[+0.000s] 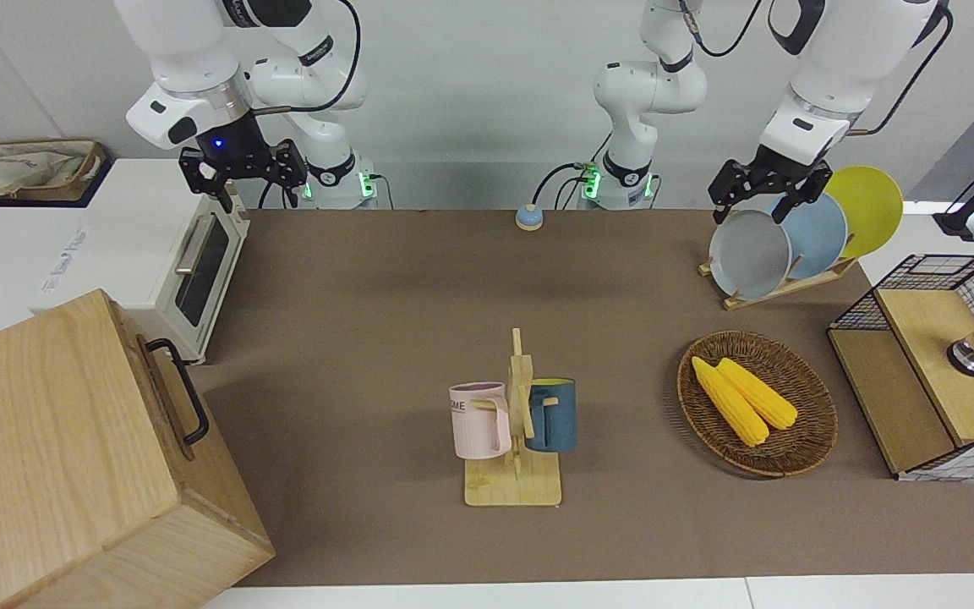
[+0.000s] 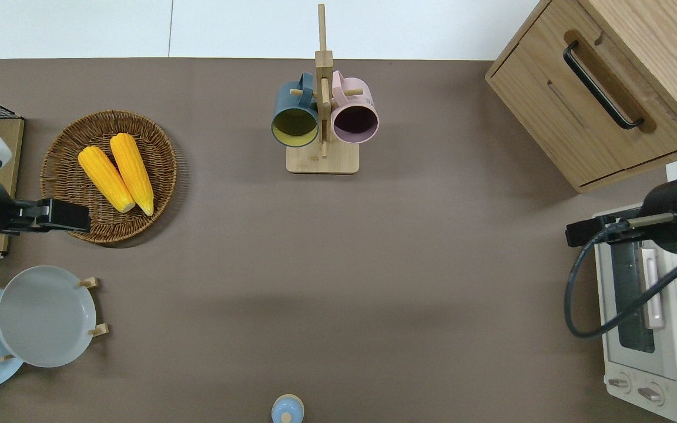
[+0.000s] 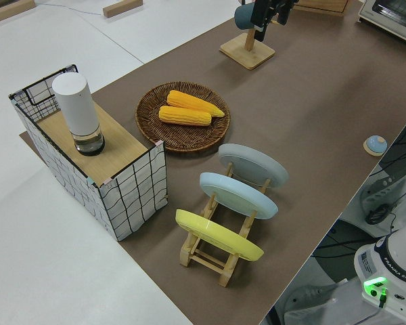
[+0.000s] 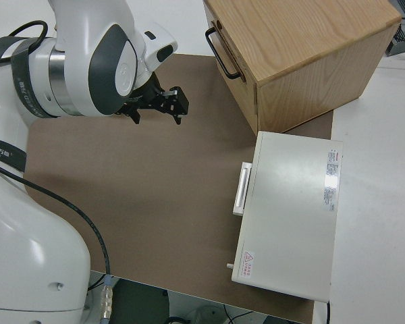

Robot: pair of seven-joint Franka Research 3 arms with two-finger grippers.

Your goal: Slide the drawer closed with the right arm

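Right hand (image 1: 242,169) open, empty, touching nothing, raised over toaster oven (image 1: 191,262); drawer (image 2: 594,111) shut.

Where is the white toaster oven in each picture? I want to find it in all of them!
Front view: the toaster oven sits by the table's edge at the right arm's end, under the right gripper.
Overhead view: the oven is in the lower right corner.
Left side view: only a corner of it shows, at the top right.
Right side view: you see its white top.
Shared landmark: the big wooden box stands beside it, farther from the robots.
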